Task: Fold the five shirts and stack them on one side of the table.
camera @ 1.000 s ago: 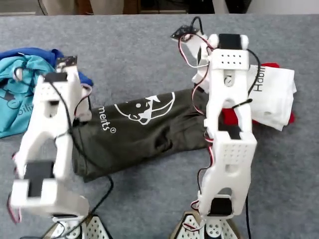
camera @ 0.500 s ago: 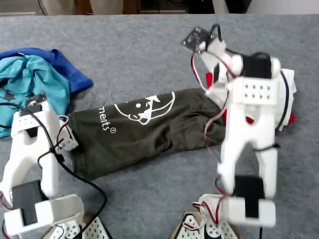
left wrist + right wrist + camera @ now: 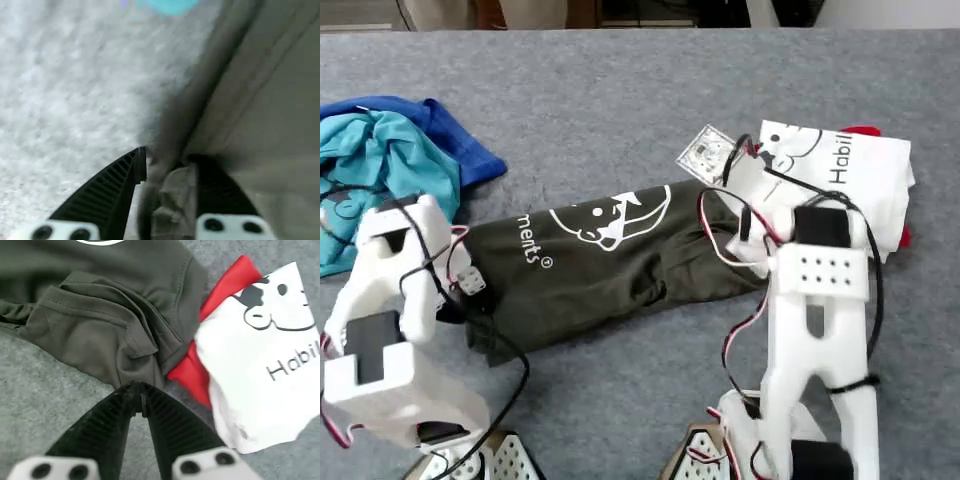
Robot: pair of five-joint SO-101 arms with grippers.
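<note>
High view shows the dark green shirt (image 3: 600, 260) lying in a long strip across the middle of the grey counter (image 3: 620, 90), with its white picture facing up. The left hand (image 3: 169, 162) is down at one end of that shirt and is pinching a fold of its edge between its two black fingers. The right hand (image 3: 142, 390) is at the other end, just by the bunched sleeve, with its fingers pressed together and nothing between them that I can see. Close to that end sits a folded white shirt (image 3: 840, 190) on top of a red shirt (image 3: 225, 315), so the pile looks like it has two shirts so far. A teal shirt (image 3: 380, 170) and a blue shirt (image 3: 450, 130) lie crumpled together at the far side, well apart from the pile. I think the job is about halfway, and the green shirt is the one being folded now. Next, the right hand would need to open and grab its end of the shirt, so both ends can be brought together neatly and put on the white shirt
</note>
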